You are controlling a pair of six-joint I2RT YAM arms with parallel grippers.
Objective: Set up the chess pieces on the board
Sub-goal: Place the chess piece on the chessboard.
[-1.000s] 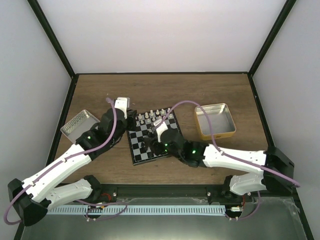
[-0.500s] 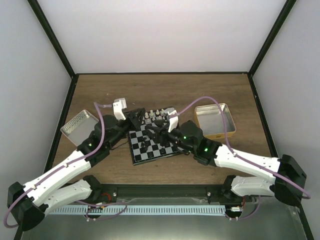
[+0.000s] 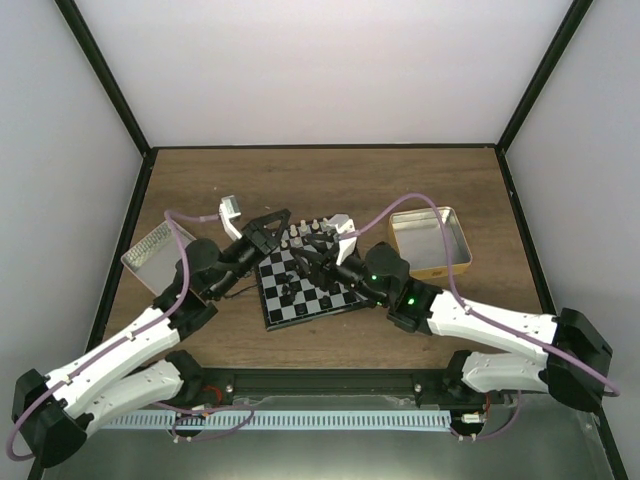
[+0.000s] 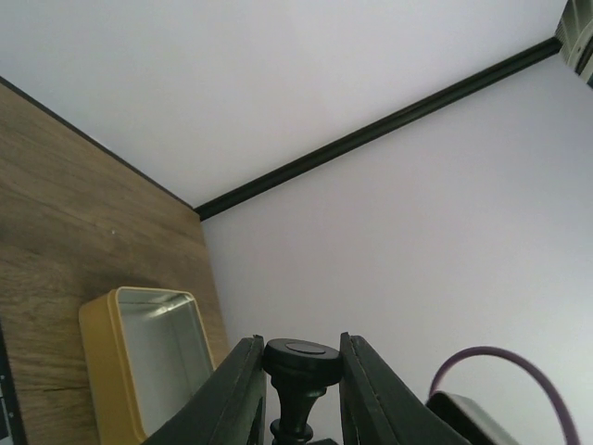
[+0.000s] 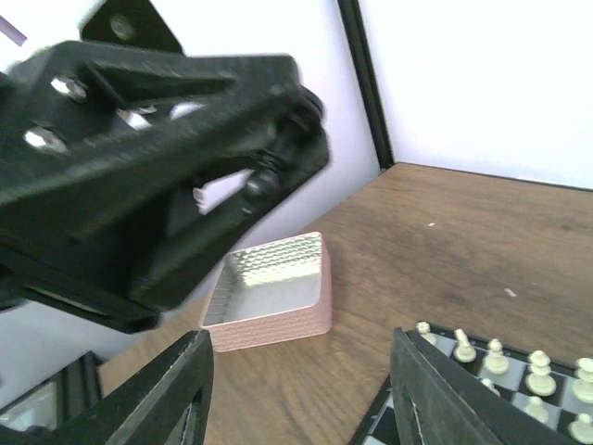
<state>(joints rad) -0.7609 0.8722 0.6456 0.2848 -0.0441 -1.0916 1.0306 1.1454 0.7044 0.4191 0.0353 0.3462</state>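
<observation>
Left jaws are clenched on a black chess piece (image 4: 297,369), held up by the far-left corner of the board (image 3: 322,300), I guess ready to pass it to the right jaws. Right jaws hang released over the board, holding nothing.

The board (image 3: 322,300) carries black and grey-white checks inside a black border. The chess pieces (image 3: 287,291) near its middle are black, and one black chess piece (image 4: 298,363) shows a dull sheen against the pale wall (image 4: 371,74). The cream pieces (image 5: 538,366) are off-white. The table (image 3: 330,185) is brown with wood grain. One tin (image 3: 425,271) is mustard yellow outside and pale silver within; the other tin (image 5: 278,315) looks pinkish-silver with a fine dimpled pattern. The arms (image 3: 490,318) are white with black joints, and their cables (image 4: 491,352) are purple.
</observation>
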